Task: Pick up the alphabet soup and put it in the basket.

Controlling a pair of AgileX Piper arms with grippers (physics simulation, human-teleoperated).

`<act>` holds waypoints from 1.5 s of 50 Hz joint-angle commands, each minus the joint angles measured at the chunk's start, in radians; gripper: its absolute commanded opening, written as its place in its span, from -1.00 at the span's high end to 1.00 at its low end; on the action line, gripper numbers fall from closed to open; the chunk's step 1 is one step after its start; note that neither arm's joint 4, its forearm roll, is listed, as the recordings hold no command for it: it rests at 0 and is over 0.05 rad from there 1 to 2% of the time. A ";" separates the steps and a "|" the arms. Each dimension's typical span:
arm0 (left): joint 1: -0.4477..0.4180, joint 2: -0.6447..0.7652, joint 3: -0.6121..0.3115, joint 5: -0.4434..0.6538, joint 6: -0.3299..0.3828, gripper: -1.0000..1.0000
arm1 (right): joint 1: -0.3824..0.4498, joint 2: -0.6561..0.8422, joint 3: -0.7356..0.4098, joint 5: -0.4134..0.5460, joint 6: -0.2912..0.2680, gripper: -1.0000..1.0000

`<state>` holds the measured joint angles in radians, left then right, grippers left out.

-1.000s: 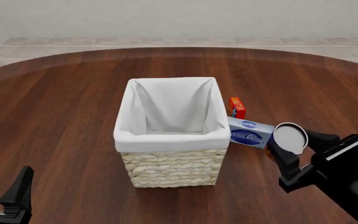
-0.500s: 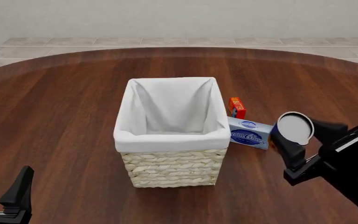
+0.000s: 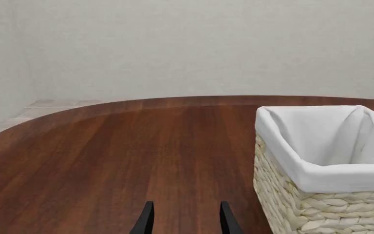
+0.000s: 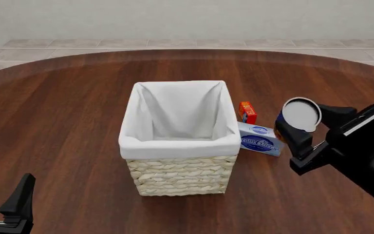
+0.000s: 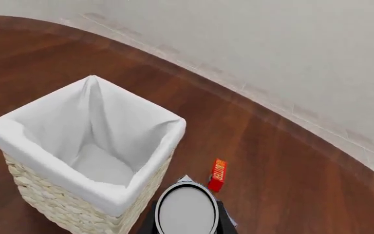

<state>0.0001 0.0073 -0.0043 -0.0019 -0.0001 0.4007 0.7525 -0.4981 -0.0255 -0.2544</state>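
Idling at the near left, my left claw rests low over the table, fingers parted and holding nothing. At centre stands the basket, its white lining bare inside. Just right of it lie a small red-orange box and a blue-and-white box. Farther right, my right claw is clamped on the alphabet soup, silver lid facing the camera. Over the last second the can has risen clear of the table and now hangs beside the basket, about level with its rim. The lift looks unfinished; the carry leftward over the opening remains.
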 commanded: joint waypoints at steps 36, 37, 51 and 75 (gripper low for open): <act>0.000 0.000 0.000 0.000 0.000 -1.00 | 0.073 0.120 -0.183 -0.006 -0.021 1.00; 0.000 0.000 0.000 0.000 0.000 -1.00 | 0.075 0.122 -0.185 -0.008 -0.023 1.00; 0.000 0.000 0.000 0.000 0.000 -1.00 | 0.100 0.154 -0.210 -0.019 -0.013 1.00; 0.000 0.000 0.000 0.000 0.000 -1.00 | 0.166 0.186 -0.259 -0.024 -0.007 1.00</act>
<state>0.0001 0.0072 -0.0043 -0.0019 -0.0001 0.5409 0.9269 -0.7338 -0.0395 -0.2849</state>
